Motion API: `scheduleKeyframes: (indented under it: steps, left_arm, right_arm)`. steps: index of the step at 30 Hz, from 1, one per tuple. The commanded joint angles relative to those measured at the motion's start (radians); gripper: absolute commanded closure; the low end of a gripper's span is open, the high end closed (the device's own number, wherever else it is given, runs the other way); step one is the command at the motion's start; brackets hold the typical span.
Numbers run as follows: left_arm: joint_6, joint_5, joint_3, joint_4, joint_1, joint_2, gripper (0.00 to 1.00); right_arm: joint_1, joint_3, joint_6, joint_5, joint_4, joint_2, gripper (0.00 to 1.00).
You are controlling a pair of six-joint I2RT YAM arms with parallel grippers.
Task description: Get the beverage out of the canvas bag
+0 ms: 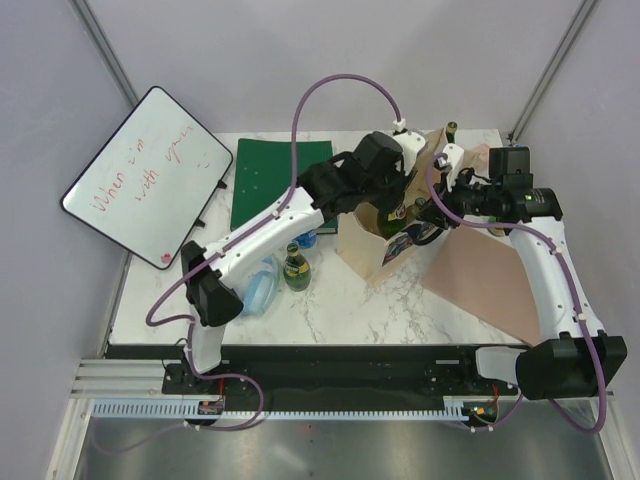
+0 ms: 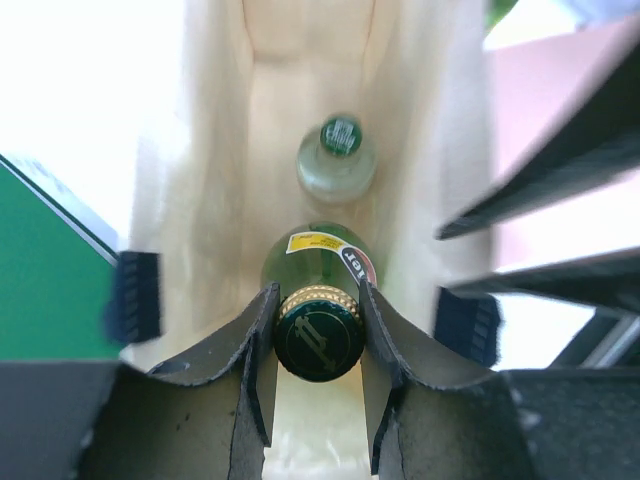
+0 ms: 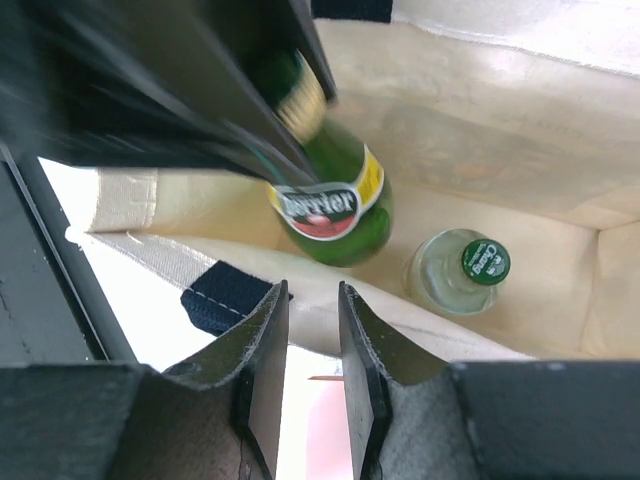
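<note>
While the left gripper (image 2: 318,296) clamps the neck of the green glass Perrier bottle (image 3: 331,205) inside the beige canvas bag (image 2: 268,150), that heavy, slick, breakable bottle probably needs this firm under-cap hold; whether the right gripper (image 3: 311,293) at the bag's rim grips anything is unclear.

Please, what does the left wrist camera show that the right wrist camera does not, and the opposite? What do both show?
Only left wrist: the dark cap of the green bottle, with the left gripper shut on the neck below it, and the green mat. Only right wrist: the readable name on the Perrier label, and the right gripper at the rim of the canvas bag. Both: the green bottle, the clear bottle with a green cap, and the bag's inside.
</note>
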State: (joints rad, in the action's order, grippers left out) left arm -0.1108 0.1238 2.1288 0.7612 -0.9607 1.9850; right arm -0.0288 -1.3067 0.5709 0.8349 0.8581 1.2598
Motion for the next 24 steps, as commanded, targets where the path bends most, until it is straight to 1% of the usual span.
scheduleKeyframes:
  steps: [1,14,24]
  left_arm:
    - [0.042,-0.016,0.112,-0.125,-0.003,-0.149,0.98]
    - [0.085,-0.026,0.158,-0.125,0.007,-0.287,0.98]
    - [0.074,-0.035,0.125,-0.117,0.008,-0.402,0.98]
  right_arm:
    - [0.006,-0.055,-0.028,0.029,-0.033,0.006,0.66]
    - [0.023,-0.049,-0.105,0.035,-0.099,0.018,0.65]
    - [0.023,-0.037,-0.108,0.038,-0.116,0.049,0.64]
